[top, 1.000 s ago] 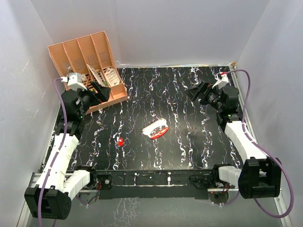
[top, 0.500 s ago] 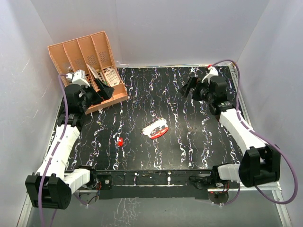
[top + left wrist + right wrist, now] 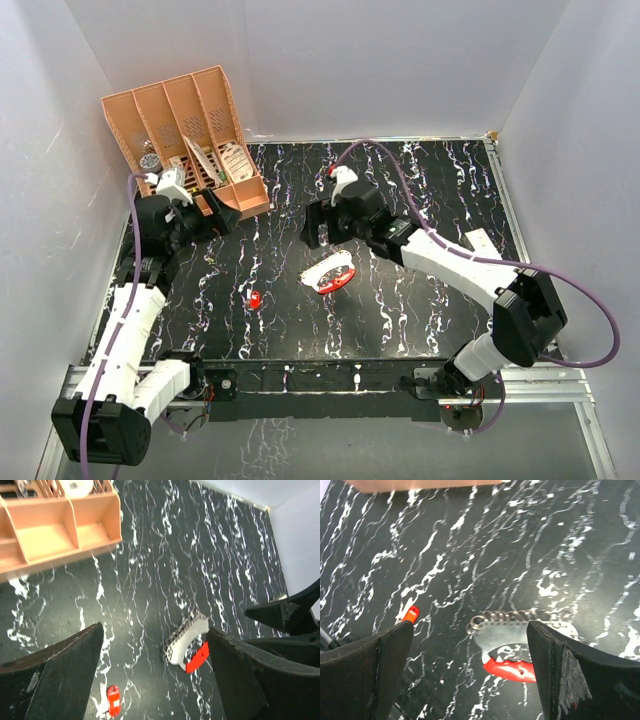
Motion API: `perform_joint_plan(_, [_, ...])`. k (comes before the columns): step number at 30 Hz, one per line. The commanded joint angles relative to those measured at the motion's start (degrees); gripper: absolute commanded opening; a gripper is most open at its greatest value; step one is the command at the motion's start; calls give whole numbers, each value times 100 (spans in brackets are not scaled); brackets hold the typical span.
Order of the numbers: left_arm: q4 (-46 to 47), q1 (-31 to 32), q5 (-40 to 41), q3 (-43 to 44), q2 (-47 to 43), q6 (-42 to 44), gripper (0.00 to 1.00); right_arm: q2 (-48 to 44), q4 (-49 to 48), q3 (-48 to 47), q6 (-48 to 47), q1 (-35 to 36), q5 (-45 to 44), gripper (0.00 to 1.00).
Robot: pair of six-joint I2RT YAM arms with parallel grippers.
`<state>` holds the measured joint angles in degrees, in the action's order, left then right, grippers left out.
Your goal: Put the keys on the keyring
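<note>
You had white walls (image 3: 400,70) closing in a black tabletop (image 3: 420,310) veined with white, filling most of the top view. An orange slotted rack (image 3: 170,110) leaned in the upper left corner of that view, with small items in its slots.

Your right arm (image 3: 450,262) stretched from lower right towards the centre. Its gripper (image 3: 318,232) was spread wide with nothing in it, just above the keyring in the frame. Your left arm (image 3: 125,320) ran up the left side. Its gripper (image 3: 215,215) was beside the rack's front edge, its jaws also apart and empty.

The keyring (image 3: 330,272) lay flat near the centre of the tabletop. In the right wrist view it showed between the two fingers. The keys (image 3: 255,298) lay to its lower left, near but apart.
</note>
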<state>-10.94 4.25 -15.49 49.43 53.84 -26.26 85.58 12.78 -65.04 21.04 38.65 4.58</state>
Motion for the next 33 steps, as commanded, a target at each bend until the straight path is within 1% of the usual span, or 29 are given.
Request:
perform_joint_plan(1, [-263, 6, -626, -560, -458, -181, 82, -186, -231, -44, -90, 429, -325, 95])
perform_joint_plan(3, [-426, 6, -644, -796, -651, -265, 80, -209, -264, 51, -82, 488, -247, 93])
perform_joint_plan(9, [-616, 97, -881, -1404, -1003, -588, 67, -64, -402, 69, -218, 517, -291, 91])
perform_joint_plan(12, [-747, 347, -726, -1519, -926, -621, 62, -14, -349, 45, -252, 517, -422, 91])
perform_joint_plan(15, [-835, 839, -256, -1524, -639, -638, 62, -44, -403, 123, -216, 517, -449, 91])
perform_joint_plan(21, [-642, 1801, 825, -1081, 280, -944, 69, -35, -477, 167, -189, 515, -465, 91])
perform_joint_plan(23, [-607, 2040, 1156, -935, 500, -1013, 72, 41, -394, 97, -287, 525, -271, 88])
perform_joint_plan(25, [-572, 2229, 1482, -786, 576, -1134, 80, 114, -413, 112, -437, 609, 60, 81])
perform_joint_plan(27, [-609, 2281, 1858, -638, 547, -1194, 84, 160, -528, 196, -582, 863, 181, 74])
perform_joint_plan(30, [-868, 2278, 2868, -282, 468, -1229, 94, 250, -707, 315, -804, 1340, 257, 65])
perform_joint_plan(32, [-1032, 2269, 3336, -8, 507, -1160, 98, 304, -846, 406, -936, 1608, 201, 60])
perform_joint_plan(33, [-1124, 2253, 3519, 132, 572, -1145, 99, 336, -917, 428, -1005, 1715, 208, 58])
